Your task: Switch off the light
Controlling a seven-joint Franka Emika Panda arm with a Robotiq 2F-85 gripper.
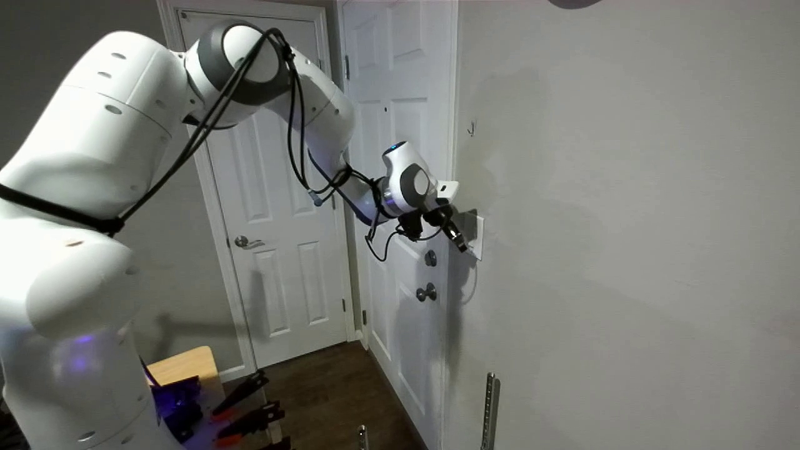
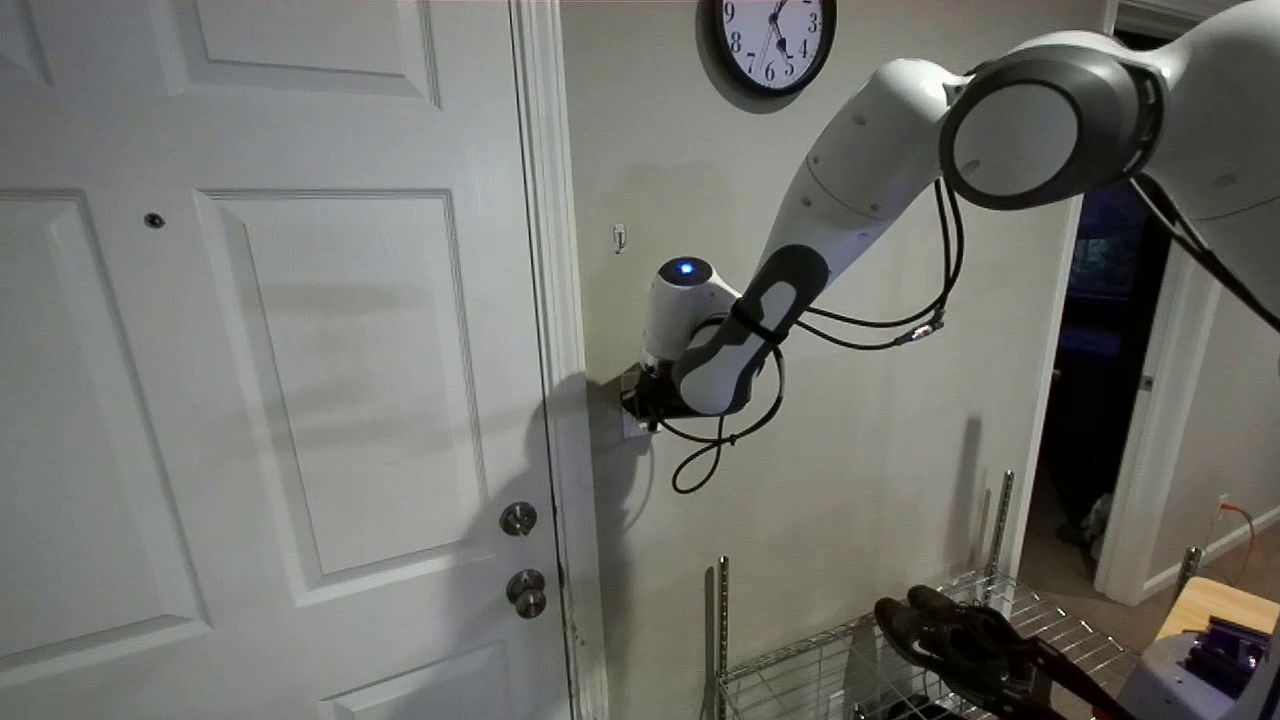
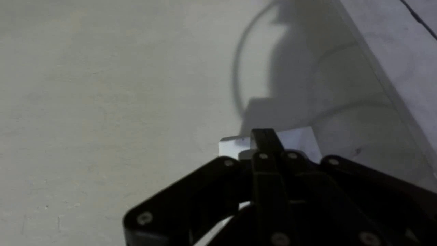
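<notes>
White and panelled, the door (image 2: 290, 360) stands left of the switch plate (image 1: 479, 236) in both exterior views; its deadbolt (image 2: 518, 519) and knob (image 2: 527, 594) sit lower than the plate. Next comes a small hook (image 2: 619, 238), on the wall (image 2: 870, 480) above the plate. The plate is on that wall, near the door's frame (image 2: 560, 280), and the black jaws hide part of it. Seen in the wrist view, the jaws are clenched, fingertips (image 3: 258, 141) side by side in front of the plate; whether they touch it, I cannot tell. Up and right of the plate, in an exterior view, hangs a clock (image 2: 772, 45), cut off at the top. There the white arm (image 2: 860, 180) slants down from the right to the plate. Below and right of the plate stands a wire rack (image 2: 800, 645), overlapped by dark items (image 2: 965, 645) too unclear to name. Well right of the plate is a dark doorway (image 2: 1105, 330).
</notes>
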